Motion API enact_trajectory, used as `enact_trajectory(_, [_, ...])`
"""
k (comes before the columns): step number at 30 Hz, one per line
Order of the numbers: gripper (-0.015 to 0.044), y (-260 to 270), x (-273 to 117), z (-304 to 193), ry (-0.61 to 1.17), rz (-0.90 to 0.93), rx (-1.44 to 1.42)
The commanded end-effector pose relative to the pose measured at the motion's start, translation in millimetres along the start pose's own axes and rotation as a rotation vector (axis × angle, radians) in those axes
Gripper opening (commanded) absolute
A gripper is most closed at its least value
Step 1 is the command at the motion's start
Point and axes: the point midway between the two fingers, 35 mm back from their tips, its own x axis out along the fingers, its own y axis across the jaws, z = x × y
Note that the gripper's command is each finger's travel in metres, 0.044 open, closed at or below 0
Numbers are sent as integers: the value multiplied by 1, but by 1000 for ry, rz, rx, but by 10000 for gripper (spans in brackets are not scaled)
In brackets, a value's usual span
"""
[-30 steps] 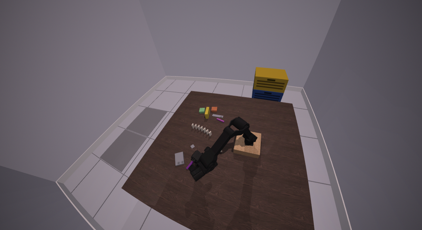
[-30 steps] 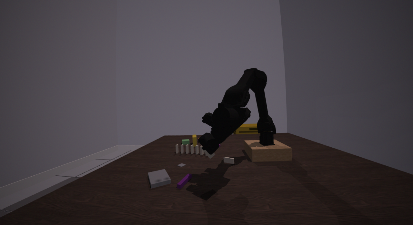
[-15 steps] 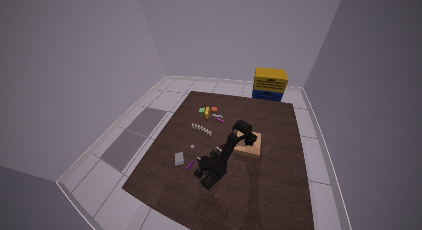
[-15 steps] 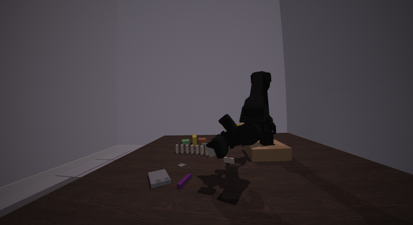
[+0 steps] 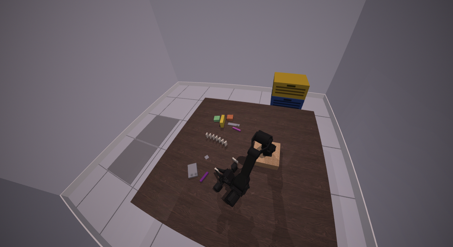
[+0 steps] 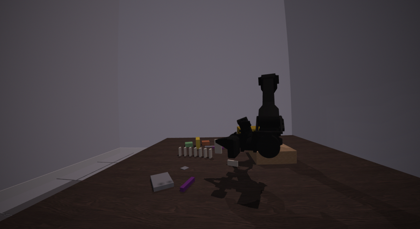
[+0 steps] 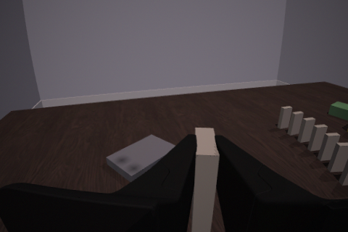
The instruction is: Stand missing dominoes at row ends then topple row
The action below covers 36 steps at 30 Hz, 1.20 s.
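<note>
Several white dominoes (image 5: 216,138) (image 6: 195,152) (image 7: 317,138) stand upright in an evenly spaced row. My gripper (image 5: 218,170) (image 7: 204,143) is shut on a white domino (image 5: 216,169) (image 6: 218,147) (image 7: 206,185), held above the table on the near side of the row, away from it. In the exterior view the held domino looks upright, and the fingers point nearly level. Another loose domino (image 5: 235,160) (image 6: 232,163) lies on the table between the row and the arm's wooden base; it is not visible in the wrist view.
A grey box (image 5: 192,170) (image 6: 162,180) (image 7: 145,152), a purple bar (image 5: 204,176) (image 6: 187,184) and a small grey tile (image 5: 206,156) (image 6: 184,167) lie left of the gripper. Green (image 5: 217,118), yellow (image 5: 222,120) and orange blocks (image 5: 229,117), a grey strip (image 5: 233,124) and a magenta bar (image 5: 236,128) lie beyond the row.
</note>
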Motion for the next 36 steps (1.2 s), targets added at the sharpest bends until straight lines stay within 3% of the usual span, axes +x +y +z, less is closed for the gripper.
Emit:
enact_trajectory(1, [28,-2,-1,1,-25,1,11])
enact_trajectory(17, [28,-2,-1,0,-23,1,6])
enact_trajectory(36, [28,13,2,-49,10,12,-45])
